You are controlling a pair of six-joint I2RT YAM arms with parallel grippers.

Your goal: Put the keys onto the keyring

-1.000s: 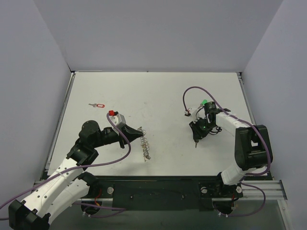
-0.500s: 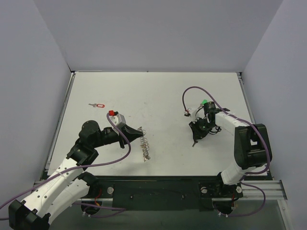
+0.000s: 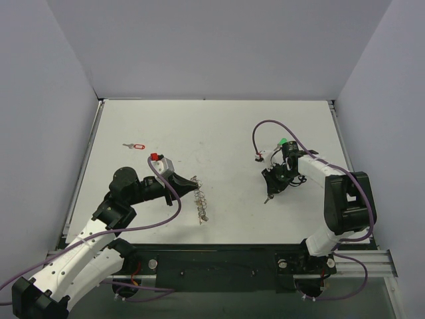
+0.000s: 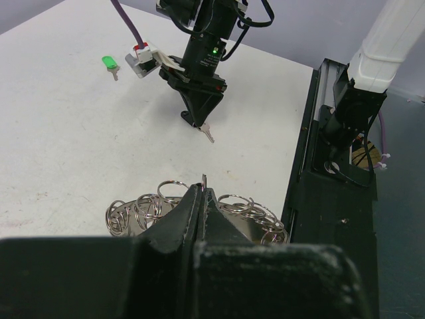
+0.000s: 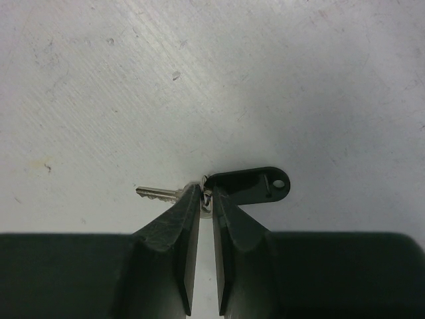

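Note:
The keyring [image 3: 201, 203] is a silver ring strung with many small rings, held up left of centre. My left gripper [image 3: 190, 181] is shut on its top edge; in the left wrist view the jaws [image 4: 202, 191] pinch the ring's rim, with small rings [image 4: 247, 204] fanned out behind them. My right gripper [image 3: 269, 191] is shut on a key with a dark plastic tag. In the right wrist view the fingertips [image 5: 206, 197] clamp its small ring, with the silver blade [image 5: 156, 193] to the left and the dark tag [image 5: 255, 185] to the right. The key tip [image 4: 208, 135] hangs below the right gripper.
A green-headed key [image 3: 283, 141] lies just behind the right gripper and also shows in the left wrist view [image 4: 109, 64]. A red-headed key [image 3: 136, 145] lies at the far left. The black rail [image 4: 332, 166] runs along the table's near edge.
My right gripper has stayed in place with the dark-tagged key in it. The left arm and keyring have not moved.

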